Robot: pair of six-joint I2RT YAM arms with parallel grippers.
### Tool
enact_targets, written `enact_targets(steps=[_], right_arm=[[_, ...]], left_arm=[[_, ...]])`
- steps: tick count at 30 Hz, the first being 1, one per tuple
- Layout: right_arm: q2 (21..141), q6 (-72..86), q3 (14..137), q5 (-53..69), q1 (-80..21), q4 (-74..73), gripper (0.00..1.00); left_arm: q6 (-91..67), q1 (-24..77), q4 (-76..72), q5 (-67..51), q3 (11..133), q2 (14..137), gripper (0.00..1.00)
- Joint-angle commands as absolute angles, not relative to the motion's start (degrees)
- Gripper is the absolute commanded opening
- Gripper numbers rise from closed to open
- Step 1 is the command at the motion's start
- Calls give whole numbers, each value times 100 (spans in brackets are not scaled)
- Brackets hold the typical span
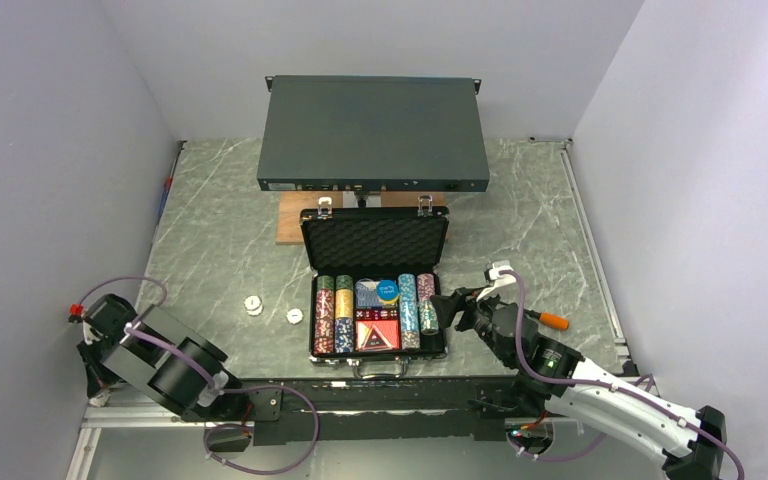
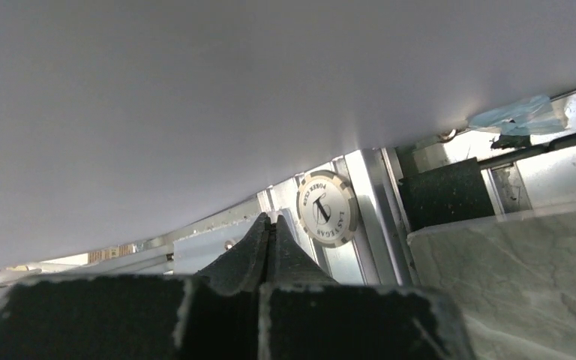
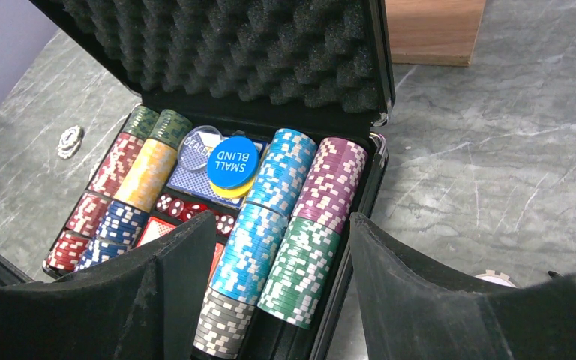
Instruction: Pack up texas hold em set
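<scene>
The black briefcase (image 1: pixel 375 240) stands open at mid-table, its foam lid (image 3: pixel 255 52) upright. Inside are chip rows (image 3: pixel 270 225), card decks (image 3: pixel 184 180), red dice (image 3: pixel 195 208), and a blue "SMALL BLIND" disc (image 3: pixel 232 161) on a yellow one. My right gripper (image 3: pixel 283 217) is open and empty, just above the right-hand chip rows at the case's right edge; it also shows in the top view (image 1: pixel 448 306). White chips (image 1: pixel 252 302) lie on the table left of the case, and another (image 1: pixel 294 315) lies nearer it. My left gripper (image 2: pixel 272 220) is shut and empty, pointing at a white chip (image 2: pixel 326 208) on the metal rail.
A large dark grey rack box (image 1: pixel 373 135) sits behind the case on a wooden board (image 1: pixel 295 222). An orange-handled screwdriver (image 1: pixel 552 321) lies right of my right arm. A white chip (image 3: pixel 495 279) lies on the table under the right gripper. Walls close in left, right and behind.
</scene>
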State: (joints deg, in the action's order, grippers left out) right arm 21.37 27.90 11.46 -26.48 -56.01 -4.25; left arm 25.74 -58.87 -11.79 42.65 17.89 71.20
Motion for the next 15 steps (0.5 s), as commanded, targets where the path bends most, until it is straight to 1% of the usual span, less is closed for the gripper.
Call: enact_targets(steps=[1, 3, 6, 12, 15], right_arm=[[2124, 2754, 1134, -2704, -5602, -222, 68], [2127, 2760, 1143, -2723, -5599, -231, 68], [2096, 2760, 1139, -2762, -5605, -249, 68], [2074, 2764, 1145, -2826, -5605, -284, 68], [2052, 2777, 1152, -2870, -5607, -322, 68]], left_arm=[[2977, -5966, -1616, 4192, 2072, 7415, 0], [2986, -6032, -1660, 4293, 2099, 7523, 0], [2804, -6255, -1520, 4085, 2153, 7517, 0], [2997, -6329, -1665, 4328, 2136, 7739, 0], [2886, -6465, -1550, 4147, 2223, 7888, 0]])
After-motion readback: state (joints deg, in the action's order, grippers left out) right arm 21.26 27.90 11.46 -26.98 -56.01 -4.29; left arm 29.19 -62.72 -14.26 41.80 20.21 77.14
